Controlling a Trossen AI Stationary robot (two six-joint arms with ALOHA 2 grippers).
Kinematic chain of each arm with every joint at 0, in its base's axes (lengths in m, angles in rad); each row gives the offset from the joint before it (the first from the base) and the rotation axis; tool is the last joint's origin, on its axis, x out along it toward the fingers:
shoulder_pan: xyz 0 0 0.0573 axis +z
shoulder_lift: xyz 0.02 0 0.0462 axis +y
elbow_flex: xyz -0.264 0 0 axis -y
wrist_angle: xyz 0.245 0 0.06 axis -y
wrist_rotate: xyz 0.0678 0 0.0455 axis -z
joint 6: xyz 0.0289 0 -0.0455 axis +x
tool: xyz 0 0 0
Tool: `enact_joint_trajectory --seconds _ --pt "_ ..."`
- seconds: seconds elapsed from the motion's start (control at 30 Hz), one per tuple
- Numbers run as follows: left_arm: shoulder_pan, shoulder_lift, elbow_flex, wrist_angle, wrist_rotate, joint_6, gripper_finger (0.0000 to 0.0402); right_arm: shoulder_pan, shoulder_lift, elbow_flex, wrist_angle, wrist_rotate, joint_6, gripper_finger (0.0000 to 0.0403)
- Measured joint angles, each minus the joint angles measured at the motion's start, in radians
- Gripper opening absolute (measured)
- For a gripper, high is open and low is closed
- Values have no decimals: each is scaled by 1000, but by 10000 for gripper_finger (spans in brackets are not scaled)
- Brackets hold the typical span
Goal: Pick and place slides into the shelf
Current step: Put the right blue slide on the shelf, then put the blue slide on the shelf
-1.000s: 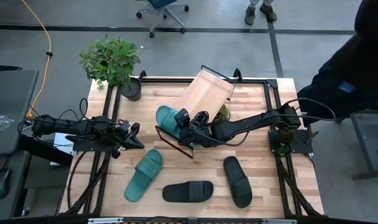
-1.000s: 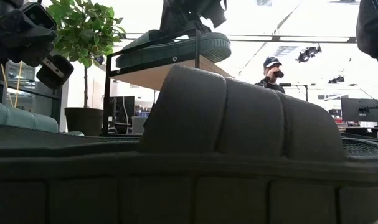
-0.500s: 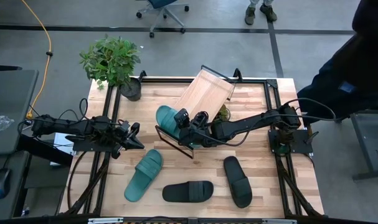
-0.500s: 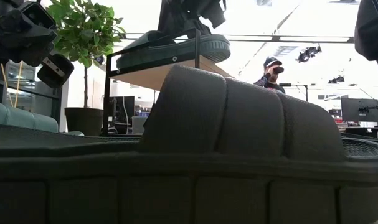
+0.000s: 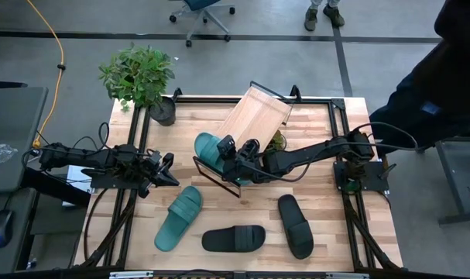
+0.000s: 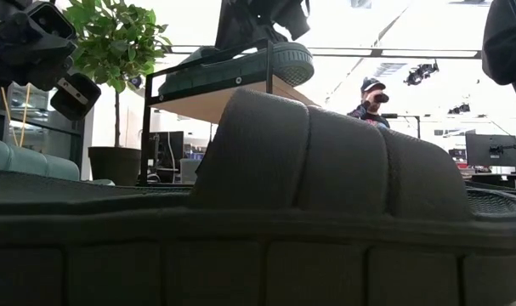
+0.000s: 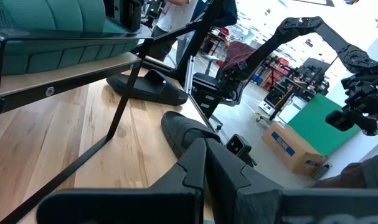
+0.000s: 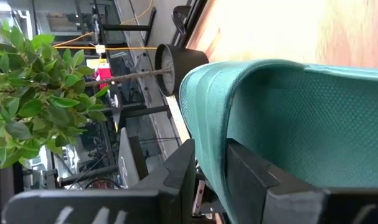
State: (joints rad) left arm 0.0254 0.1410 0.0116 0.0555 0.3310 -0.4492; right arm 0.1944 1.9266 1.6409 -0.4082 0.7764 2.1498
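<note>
Nearest the lower edge of the high view, one teal slide point(image 5: 179, 218) and two black slides point(image 5: 233, 238) point(image 5: 295, 225) lie on the worktop point(image 5: 320, 128), not yet placed. At frame centre a second teal slide point(image 5: 213, 149) rests on the shelf point(image 5: 255, 115). The right end effector point(image 5: 233, 157) reaches in low over it, fingers point(image 8: 178, 171) slightly parted astride its edge, apparently releasing; the left end effector point(image 5: 167, 173), closed and empty, hovers at centre left.

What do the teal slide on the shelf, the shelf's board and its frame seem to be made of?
Teal slide: apparently matte rubber or foam, with a fine moulded texture in the right wrist view.
Shelf board: light wood, with visible grain, perhaps a laminate.
Frame: thin black bars, probably painted metal.
</note>
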Motion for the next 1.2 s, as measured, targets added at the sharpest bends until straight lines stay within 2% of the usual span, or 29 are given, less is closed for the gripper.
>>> enact_joint_trajectory --seconds 0.57,0.7,0.8,1.0,1.2 --pt "0 0 0 1 -1 8 1 5 -68 2 -115 -45 0 74" --pt "0 0 0 0 -1 8 1 21 -104 2 -133 21 -51 74" --pt "0 0 0 1 3 5 1 33 -177 1 -152 87 -230 74" --pt "0 0 0 3 29 -30 1 33 -348 1 -81 81 -805 74" --pt "0 0 0 34 65 -119 1 33 -450 2 83 -47 -1296 74"
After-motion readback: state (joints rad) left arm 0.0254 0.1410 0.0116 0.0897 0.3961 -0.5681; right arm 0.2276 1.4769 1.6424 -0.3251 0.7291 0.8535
